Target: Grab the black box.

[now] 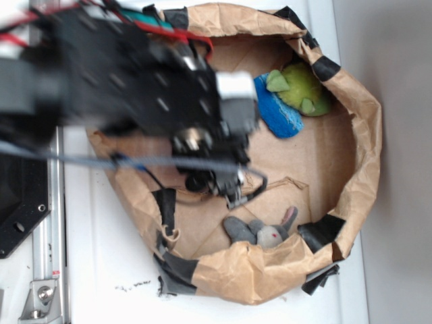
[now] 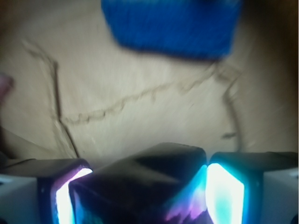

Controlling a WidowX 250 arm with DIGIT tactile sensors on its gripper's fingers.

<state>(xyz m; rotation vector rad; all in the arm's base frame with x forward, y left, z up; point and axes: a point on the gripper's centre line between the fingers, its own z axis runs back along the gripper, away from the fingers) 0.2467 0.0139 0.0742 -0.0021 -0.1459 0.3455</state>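
Observation:
In the wrist view the black box (image 2: 140, 179), dark and glossy with rounded edges, fills the space between my two lit fingers (image 2: 224, 191). The gripper (image 2: 140, 193) is shut on it, one pad pressed against each side. Beyond the box lies the creased brown paper floor (image 2: 140, 102). In the exterior view the gripper (image 1: 229, 185) hangs over the left middle of the paper basin. There the blurred black arm (image 1: 121, 67) covers the box, so I cannot pick it out.
A blue sponge (image 1: 278, 108) and a green plush toy (image 1: 302, 88) lie at the basin's far side, a grey mouse toy (image 1: 263, 233) at its near wall. The crumpled paper wall (image 1: 364, 135) carries black tape patches (image 1: 320, 233). A black plate (image 1: 20, 202) sits left.

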